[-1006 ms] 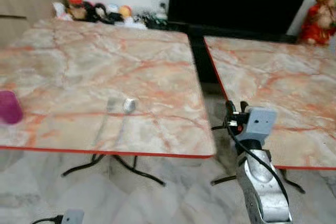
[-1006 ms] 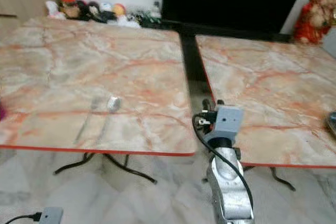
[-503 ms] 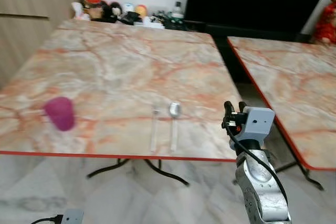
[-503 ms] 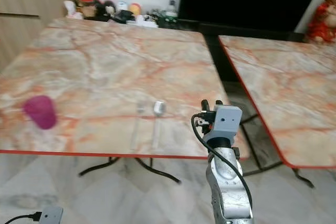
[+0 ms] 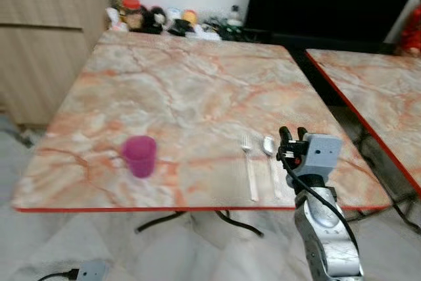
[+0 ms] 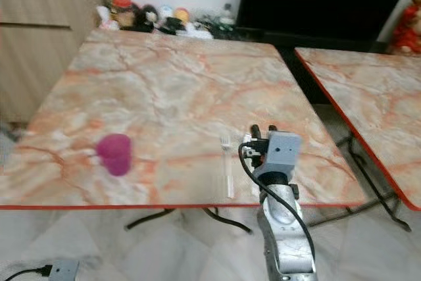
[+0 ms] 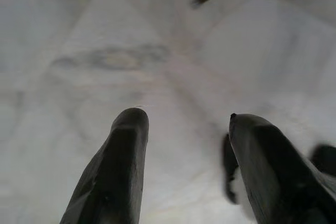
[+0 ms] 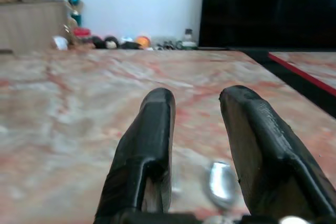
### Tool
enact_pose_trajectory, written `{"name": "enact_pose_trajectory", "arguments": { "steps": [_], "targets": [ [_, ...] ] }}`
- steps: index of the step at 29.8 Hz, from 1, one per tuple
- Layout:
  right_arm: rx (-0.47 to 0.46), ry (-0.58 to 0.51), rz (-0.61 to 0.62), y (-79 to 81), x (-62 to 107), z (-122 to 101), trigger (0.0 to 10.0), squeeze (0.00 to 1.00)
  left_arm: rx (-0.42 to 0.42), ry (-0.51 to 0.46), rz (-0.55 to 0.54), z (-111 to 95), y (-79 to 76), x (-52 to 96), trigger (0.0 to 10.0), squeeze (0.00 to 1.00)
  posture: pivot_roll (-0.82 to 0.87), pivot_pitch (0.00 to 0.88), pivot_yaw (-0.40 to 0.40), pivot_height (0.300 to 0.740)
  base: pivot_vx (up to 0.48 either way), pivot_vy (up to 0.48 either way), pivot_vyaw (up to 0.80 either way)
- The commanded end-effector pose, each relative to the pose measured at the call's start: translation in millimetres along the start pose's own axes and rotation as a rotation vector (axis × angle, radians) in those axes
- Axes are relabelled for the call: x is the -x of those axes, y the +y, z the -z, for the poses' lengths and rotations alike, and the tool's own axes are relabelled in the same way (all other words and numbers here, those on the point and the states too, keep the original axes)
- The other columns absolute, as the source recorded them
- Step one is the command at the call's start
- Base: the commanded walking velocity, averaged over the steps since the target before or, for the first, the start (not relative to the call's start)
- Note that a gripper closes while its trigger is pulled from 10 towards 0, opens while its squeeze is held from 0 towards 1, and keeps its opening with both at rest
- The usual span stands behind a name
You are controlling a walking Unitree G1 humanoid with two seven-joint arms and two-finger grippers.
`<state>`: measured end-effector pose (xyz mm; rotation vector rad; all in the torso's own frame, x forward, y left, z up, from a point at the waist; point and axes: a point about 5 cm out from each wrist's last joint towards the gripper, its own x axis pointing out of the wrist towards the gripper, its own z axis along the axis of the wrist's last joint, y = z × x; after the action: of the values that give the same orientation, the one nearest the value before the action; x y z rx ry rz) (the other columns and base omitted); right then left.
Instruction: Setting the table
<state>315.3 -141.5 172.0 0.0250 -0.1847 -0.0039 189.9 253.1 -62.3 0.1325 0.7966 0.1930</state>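
1. Your right gripper (image 8: 194,129) is raised at the near edge of the table (image 5: 191,90), just above the spoon (image 5: 270,147), with fingers parted and empty.
2. The fork (image 5: 248,166) lies just left of the spoon; the cup (image 5: 139,156) stands well left of the spoon.
3. No plate is beside the spoon, so the setting looks part done.
4. Your left gripper (image 7: 184,145) hangs open over the floor, far below the spoon.

Right tool (image 5: 293,135) raised, fingers parted; left tool (image 7: 184,124) hanging, fingers parted.
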Motion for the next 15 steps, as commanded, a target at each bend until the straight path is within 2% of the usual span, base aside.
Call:
{"name": "enact_pose_trajectory", "arguments": {
  "steps": [1, 3, 11, 15],
  "targets": [
    [0.022, 0.015, 0.034, -10.7, 3.2, 3.7, 10.0, 0.00, 0.017, 0.034, 0.014, 9.0, -7.1, 1.9, 10.0, 0.00, 0.04, 0.108, -0.073, 0.740, 0.000, 0.480, 0.00],
    [0.021, 0.015, 0.034, -10.6, 3.2, 3.7, 10.0, 0.00, 0.017, 0.034, 0.014, 9.0, -7.1, 1.9, 10.0, 0.00, 0.04, 0.108, -0.073, 0.740, 0.000, 0.480, 0.00],
    [0.021, 0.013, 0.036, -10.5, 2.8, 3.2, 10.0, 0.00, -0.020, 0.021, 0.026, 7.1, -9.0, 1.6, 10.0, 0.00, 0.04, 0.108, -0.073, 0.740, 0.000, 0.000, 0.00],
    [0.021, 0.013, 0.037, -11.2, 3.1, 3.3, 10.0, 0.00, -0.038, 0.019, 0.029, 7.0, -10.1, 1.6, 10.0, 0.00, 0.04, 0.108, -0.073, 0.740, 0.000, -0.470, 0.00]
  ]
}}
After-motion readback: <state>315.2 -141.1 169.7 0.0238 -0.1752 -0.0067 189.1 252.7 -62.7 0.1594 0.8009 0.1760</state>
